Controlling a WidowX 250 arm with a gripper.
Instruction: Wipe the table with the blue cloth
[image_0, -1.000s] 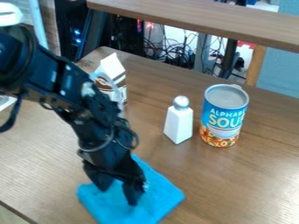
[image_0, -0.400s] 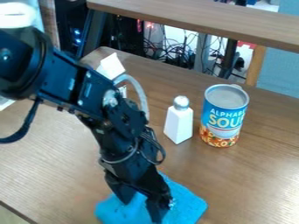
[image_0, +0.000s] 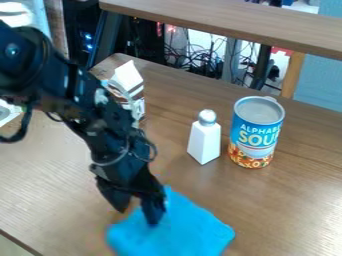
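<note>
The black gripper (image_0: 139, 215) hangs down at the lower left-centre, with its two fingertips apart. One fingertip stands over the upper left part of a blue cloth (image_0: 190, 227); the other is just off the cloth's left side. Whether they touch the cloth or the table, I cannot tell. The cloth lies flat near the front of the wooden table, partly behind the gripper.
A white shaker with a silver top (image_0: 204, 140) stands right of the arm, beside a soup can (image_0: 256, 131). Behind the arm is a white and brown carton (image_0: 129, 87). A raised wooden shelf (image_0: 234, 22) crosses the back.
The cloth and gripper shifted right and toward the front between the first two frames. Since then the gripper has moved back left and slightly up, while the cloth stayed further right.
</note>
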